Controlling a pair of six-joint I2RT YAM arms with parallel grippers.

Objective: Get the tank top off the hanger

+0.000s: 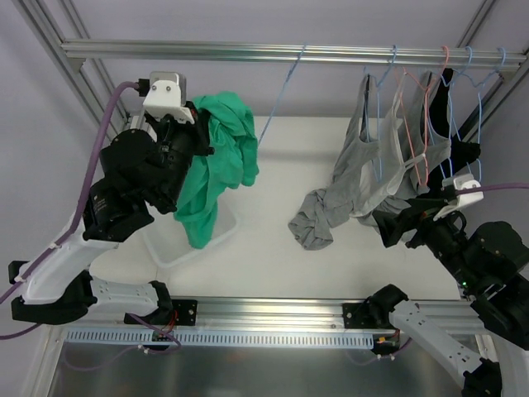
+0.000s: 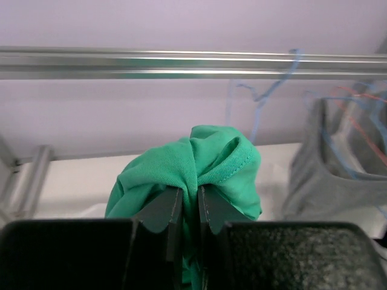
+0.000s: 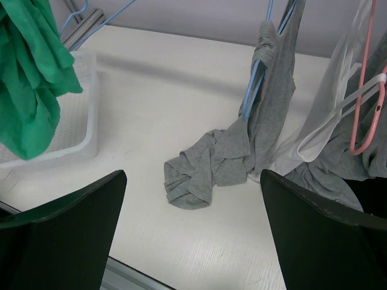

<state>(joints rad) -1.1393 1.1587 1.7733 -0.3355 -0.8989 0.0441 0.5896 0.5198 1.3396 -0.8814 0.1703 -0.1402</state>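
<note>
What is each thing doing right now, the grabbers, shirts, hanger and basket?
Left gripper: shut on green tank top.
Right gripper: open, empty.
Green tank top: off any hanger, dangling above white basket.
Bare blue hanger: hooked on rail, empty.
Grey tank top: on a hanger, bottom bunched on table.
White basket: upright on table.
</note>
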